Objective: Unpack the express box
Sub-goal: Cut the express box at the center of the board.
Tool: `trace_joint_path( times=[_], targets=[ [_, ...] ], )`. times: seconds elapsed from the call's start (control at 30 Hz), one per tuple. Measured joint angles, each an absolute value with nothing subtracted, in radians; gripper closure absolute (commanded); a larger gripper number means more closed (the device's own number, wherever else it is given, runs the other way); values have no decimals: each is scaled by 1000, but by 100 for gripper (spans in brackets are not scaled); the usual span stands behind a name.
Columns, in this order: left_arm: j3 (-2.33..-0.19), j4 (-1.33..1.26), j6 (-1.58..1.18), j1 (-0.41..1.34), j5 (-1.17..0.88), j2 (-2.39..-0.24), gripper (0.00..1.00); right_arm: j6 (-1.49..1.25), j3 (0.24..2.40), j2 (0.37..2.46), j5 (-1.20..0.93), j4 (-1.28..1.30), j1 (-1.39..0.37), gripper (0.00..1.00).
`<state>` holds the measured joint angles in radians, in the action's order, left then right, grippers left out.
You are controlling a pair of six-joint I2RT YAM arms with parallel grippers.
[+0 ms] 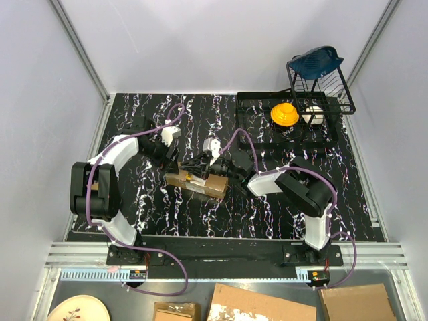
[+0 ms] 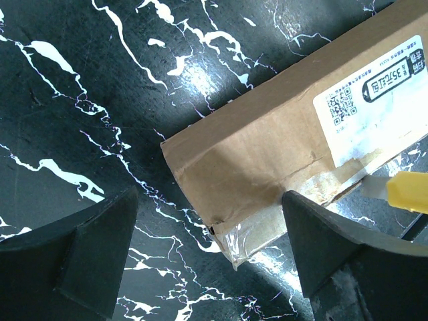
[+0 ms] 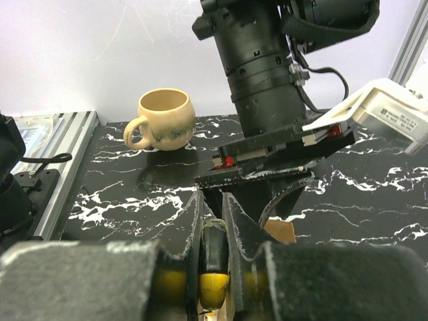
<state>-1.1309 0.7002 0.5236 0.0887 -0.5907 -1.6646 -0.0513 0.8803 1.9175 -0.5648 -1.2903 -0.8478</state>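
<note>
The express box [image 1: 197, 182], brown with clear tape and a white label, lies flat mid-table. In the left wrist view its taped end [image 2: 267, 134] sits between my left gripper's [image 2: 210, 247] open fingers [image 2: 87, 254], which hover over it without touching. In the top view the left gripper [image 1: 171, 162] is at the box's left end. My right gripper [image 1: 202, 166] is over the box's top and is shut on the yellow-and-black utility knife [image 3: 214, 267]. The knife's yellow tip [image 2: 408, 192] and its blade lie against the taped seam.
A beige cup [image 3: 164, 119] stands on the table beyond the left arm. A black tray [image 1: 254, 107] at the back right holds a yellow item [image 1: 284, 114]. A wire rack [image 1: 321, 80] stands beside it. Torn cardboard pieces [image 1: 261, 307] lie below the table's near edge.
</note>
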Motion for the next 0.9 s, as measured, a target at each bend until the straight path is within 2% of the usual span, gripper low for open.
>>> trace_joint_path(
  times=[0.47, 0.9],
  targets=[
    [-1131, 698, 524, 89, -591, -1665, 10, -79, 862, 1935, -550, -1309, -842, 100],
    [-1131, 694, 521, 106, -636, -1682, 10, -68, 720, 1816, -449, -1293, -840, 100]
  ],
)
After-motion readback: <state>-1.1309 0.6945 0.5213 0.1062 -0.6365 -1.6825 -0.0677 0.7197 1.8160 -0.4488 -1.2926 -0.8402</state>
